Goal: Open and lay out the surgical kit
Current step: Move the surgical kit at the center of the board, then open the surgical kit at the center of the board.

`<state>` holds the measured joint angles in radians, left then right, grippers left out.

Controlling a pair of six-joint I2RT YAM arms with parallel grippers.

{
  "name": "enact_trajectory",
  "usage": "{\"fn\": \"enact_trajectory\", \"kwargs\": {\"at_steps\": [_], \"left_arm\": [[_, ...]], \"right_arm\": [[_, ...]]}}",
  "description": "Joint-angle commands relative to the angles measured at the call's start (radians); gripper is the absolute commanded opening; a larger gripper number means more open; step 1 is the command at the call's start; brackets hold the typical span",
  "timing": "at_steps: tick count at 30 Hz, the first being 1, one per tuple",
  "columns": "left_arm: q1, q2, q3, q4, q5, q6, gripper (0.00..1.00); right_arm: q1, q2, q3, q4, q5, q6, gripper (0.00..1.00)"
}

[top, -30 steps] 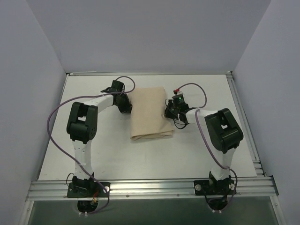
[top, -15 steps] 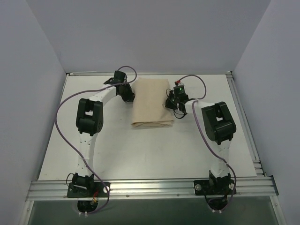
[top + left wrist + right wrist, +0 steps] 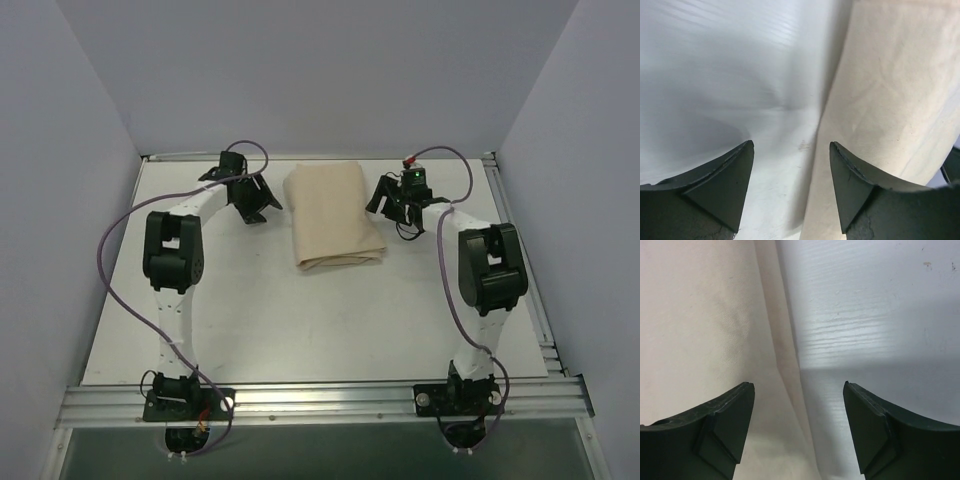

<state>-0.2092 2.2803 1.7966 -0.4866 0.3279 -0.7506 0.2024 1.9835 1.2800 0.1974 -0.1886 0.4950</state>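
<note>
Your wrap (image 3: 335, 215) lies folded shut at the far middle of the table (image 3: 300, 320), a beige oblong running near to far. Its near end shows layered folds and sits skewed a little toward your right arm. Nothing of what is inside shows.

Your left gripper (image 3: 252, 200) stands just beside the wrap's left edge, apart from it in the top view, with bare table between. Its jaws are spread wide and hold nothing. In the left wrist view the wrap's edge runs down past the right-hand finger, so that finger sits over cloth and the other over table.

Your right gripper (image 3: 388, 200) stands just beside the wrap's right edge, near its far half. Its jaws are also spread wide and empty. In the right wrist view the cloth edge runs down between the fingers, with the left-hand finger over the wrap and the right-hand one over table. You cannot tell from these close views whether either finger touches the cloth or hangs just above it.

Both arms reach out from the near rail (image 3: 320, 400) and bend in toward the wrap, a purple cable (image 3: 115, 260) looping off each. Pale walls (image 3: 320, 70) close in the table on three sides.
</note>
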Motion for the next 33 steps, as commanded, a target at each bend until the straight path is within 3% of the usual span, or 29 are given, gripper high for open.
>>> {"fn": "enact_trajectory", "kwargs": {"at_steps": [1, 3, 4, 8, 10, 11, 15, 19, 21, 28, 33], "left_arm": [[0.054, -0.099, 0.038, -0.046, -0.038, 0.019, 0.71], [0.06, -0.134, 0.049, -0.101, -0.064, 0.022, 0.71], [0.057, -0.151, 0.049, -0.122, -0.081, 0.022, 0.71], [0.022, -0.295, -0.038, -0.141, -0.087, 0.029, 0.74], [0.001, -0.413, -0.092, -0.127, -0.087, 0.066, 0.83], [-0.024, -0.459, -0.168, -0.116, -0.067, 0.079, 0.94], [-0.054, -0.638, -0.288, -0.142, 0.022, 0.073, 0.94], [-0.145, -0.745, -0.321, -0.265, -0.065, 0.138, 0.94], [-0.18, -0.792, -0.348, -0.293, -0.088, 0.152, 1.0], [-0.191, -0.91, -0.411, -0.313, -0.086, 0.178, 0.61], [-0.199, -0.9, -0.39, -0.302, -0.067, 0.177, 0.53]], "right_arm": [[-0.021, -0.15, -0.049, -0.065, -0.017, -0.023, 0.74], [-0.053, -0.202, -0.089, -0.058, -0.064, 0.01, 0.85], [-0.061, -0.219, -0.112, -0.034, -0.105, 0.017, 0.99], [-0.095, -0.261, -0.192, -0.033, -0.283, 0.048, 1.0], [-0.103, -0.293, -0.2, -0.091, -0.353, 0.028, 1.0], [-0.103, -0.308, -0.215, -0.113, -0.345, 0.017, 1.0], [-0.113, -0.394, -0.27, -0.165, -0.402, -0.026, 1.0], [-0.152, -0.394, -0.268, -0.182, -0.466, -0.054, 0.96], [-0.162, -0.355, -0.251, -0.193, -0.476, -0.065, 0.91], [-0.169, -0.31, -0.266, -0.169, -0.477, -0.05, 0.8], [-0.169, -0.255, -0.291, -0.107, -0.532, -0.02, 0.71]]}}
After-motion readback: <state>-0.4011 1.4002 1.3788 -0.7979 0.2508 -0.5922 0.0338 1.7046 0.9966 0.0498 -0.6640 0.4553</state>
